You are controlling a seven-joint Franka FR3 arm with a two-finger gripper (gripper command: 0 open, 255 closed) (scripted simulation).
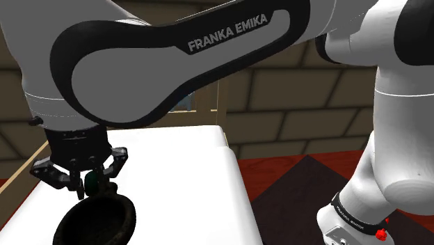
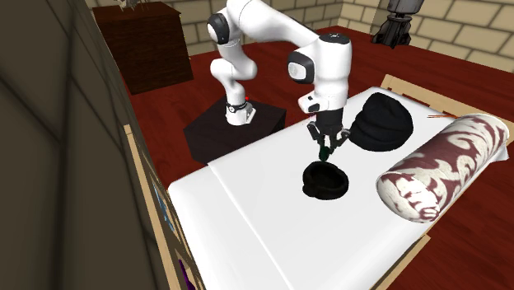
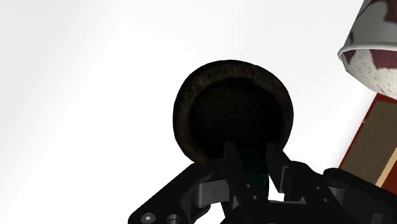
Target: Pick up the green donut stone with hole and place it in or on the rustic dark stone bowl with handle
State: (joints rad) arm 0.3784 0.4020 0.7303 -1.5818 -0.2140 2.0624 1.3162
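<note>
My black gripper [image 1: 90, 184] hangs just above the near rim of the dark stone bowl [image 1: 97, 220], shut on the green donut stone [image 1: 91, 183]. In the wrist view the green donut stone [image 3: 256, 172] is clasped between the two fingers [image 3: 233, 162], with the dark stone bowl [image 3: 233, 109] directly beyond them. In the second exterior view the gripper [image 2: 327, 149] is poised over the dark stone bowl [image 2: 325, 180] on the white bed surface [image 2: 272, 206]. The bowl's handle is not discernible.
A dark red and white patterned bolster [image 2: 441, 169] lies at the second exterior view's right. A black rounded cushion [image 2: 381, 122] sits behind the bowl. Wooden bed frame edges [image 3: 375, 137] and a dark wooden dresser [image 2: 152, 41] border the area.
</note>
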